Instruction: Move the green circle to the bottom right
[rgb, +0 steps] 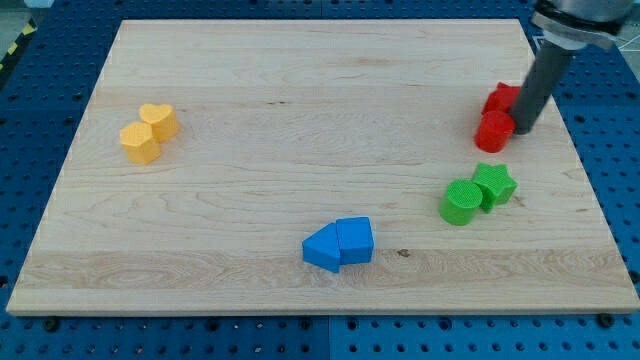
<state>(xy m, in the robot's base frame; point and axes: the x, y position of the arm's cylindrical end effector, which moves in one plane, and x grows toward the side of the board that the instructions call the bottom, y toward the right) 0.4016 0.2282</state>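
Note:
The green circle (460, 201) is a short green cylinder on the wooden board (250, 130), at the view's lower right. A green star block (495, 185) touches it on its upper right. My tip (523, 129) is the lower end of the dark rod at the view's upper right. It stands right beside two red blocks, a round one (493, 131) and another (501, 99) behind it. The tip is beyond the green pair, about a block's width from the green star.
Two yellow blocks, one heart-shaped (158, 120) and one hexagonal (140, 142), sit together at the view's left. Two blue blocks (322, 248) (355, 240) sit side by side near the bottom middle. The board's edge borders a blue perforated table (610, 150).

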